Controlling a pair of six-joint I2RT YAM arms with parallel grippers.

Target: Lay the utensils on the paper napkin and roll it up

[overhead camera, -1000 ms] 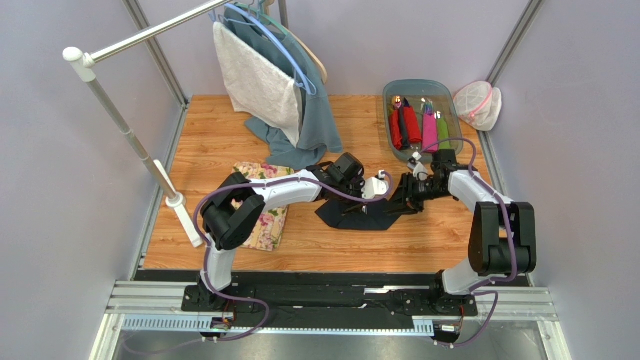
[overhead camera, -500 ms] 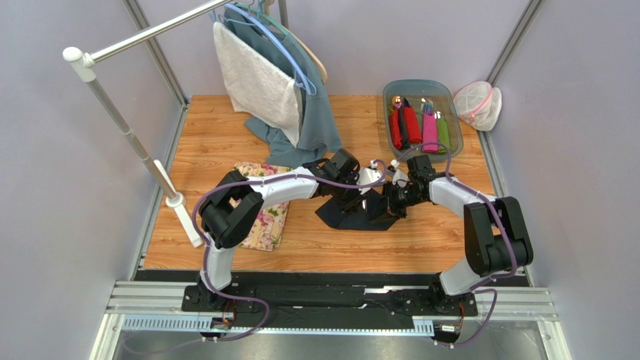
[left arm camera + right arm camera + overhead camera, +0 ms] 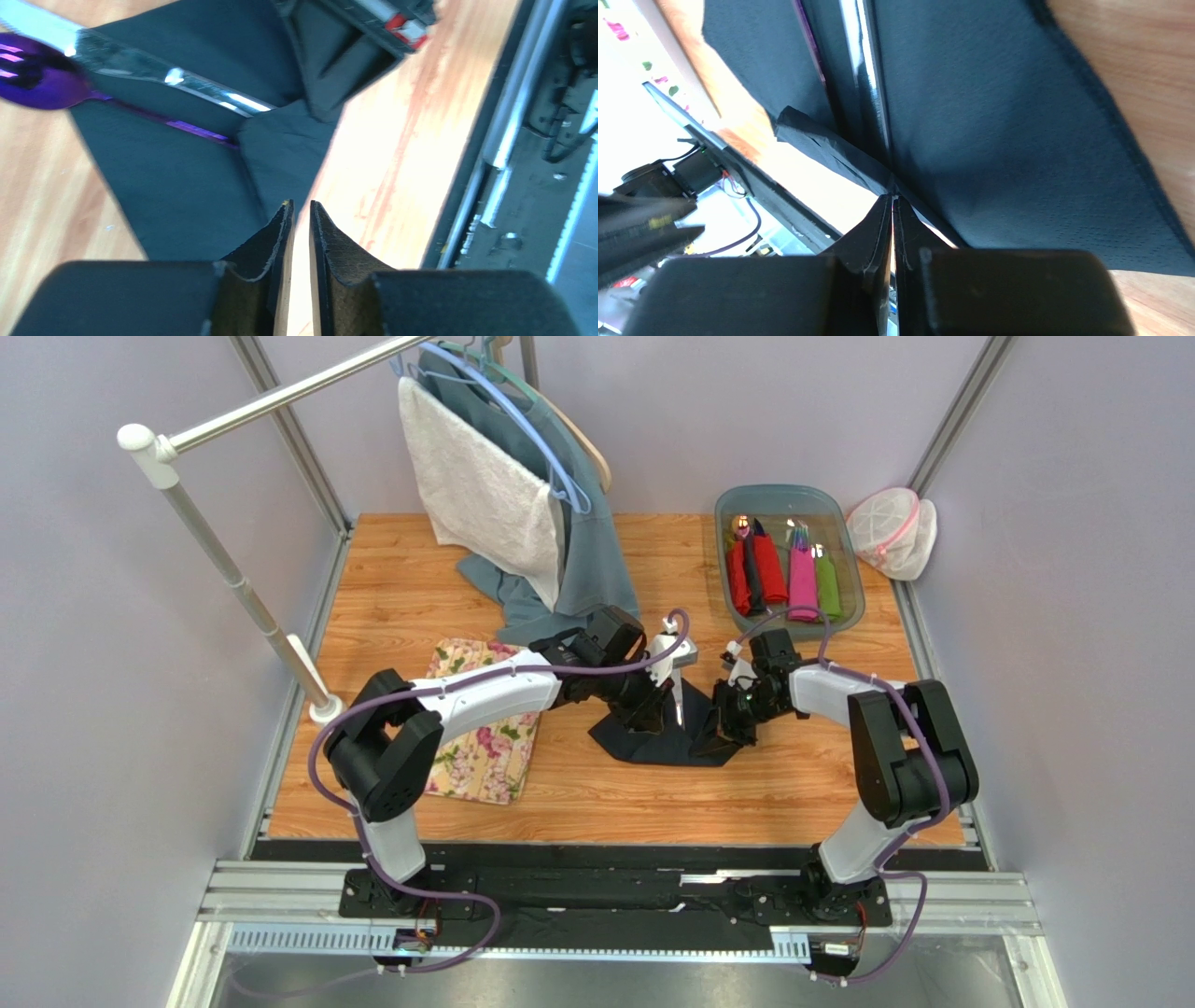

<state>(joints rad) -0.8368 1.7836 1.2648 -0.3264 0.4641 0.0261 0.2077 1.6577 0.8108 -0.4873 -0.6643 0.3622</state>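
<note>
Table (image 3: 814, 784); arms (image 3: 491, 693) seemingly low over napkin (image 3: 643, 744)

The wooden worktop (image 3: 421, 588) filled the middle of the overhead frame. At its centre lay the dark paper napkin (image 3: 638, 739), partly folded, one corner raised off the wood. The bowl of a purple spoon (image 3: 42, 80) reached past the napkin's edge over bare wood. Left of centre lay a floral mat (image 3: 484, 756), with a white rack foot (image 3: 351, 749) just beside it. A clear bin (image 3: 783, 490) sat at upper right, and a blue-grey cloth (image 3: 526, 616) trailed onto the wood at upper centre.
</note>
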